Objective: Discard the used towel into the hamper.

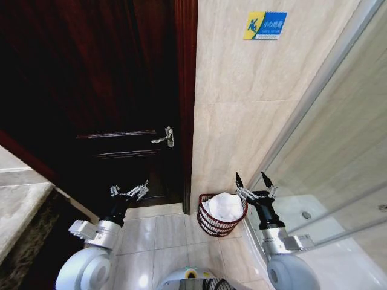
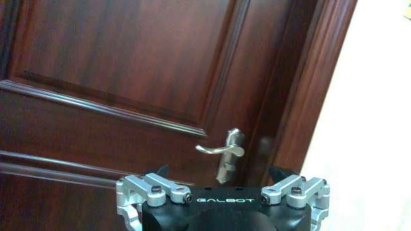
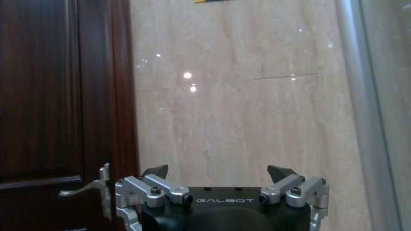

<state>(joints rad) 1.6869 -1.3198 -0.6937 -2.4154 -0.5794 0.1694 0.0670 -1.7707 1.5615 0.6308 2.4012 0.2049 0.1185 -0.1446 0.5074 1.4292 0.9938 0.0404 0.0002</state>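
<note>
At the far left of the head view, a pale speckled stone ledge [image 1: 18, 211] was seen along the lower left edge. Beside it, a dark reddish-brown panelled wooden door [image 1: 91, 90] filled the upper left and centre of the frame, with a silver lever handle [image 1: 164, 138] mounted near its right edge. The floor [image 1: 157, 232] below was laid with glossy beige tiles, on which light was reflected.

In the lower left of the head view, the left gripper [image 1: 129, 191] was held raised in front of the door, well apart from the basket. Its fingers were seen spread apart with nothing between them, and in the left wrist view the left gripper [image 2: 222, 171] was pointed toward the door handle [image 2: 224, 150].

At the centre, a wall of beige marble-look tile [image 1: 242, 109] was seen, with a blue and yellow sign [image 1: 265, 25] fixed in the upper part of the frame.

At the foot of that wall, just right of the door frame, the hamper [image 1: 211, 227] was stood on the floor in the lower centre. A white towel [image 1: 224, 205] was seen bundled inside it, rising above the rim.

Just right of the hamper and slightly above it, the right gripper [image 1: 254, 178] was held with its dark fingertips spread wide and empty. In the right wrist view the right gripper [image 3: 220, 171] was faced toward the tiled wall.

At the right, a glass shower screen [image 1: 338, 157] with a metal frame was slanted across the frame.
</note>
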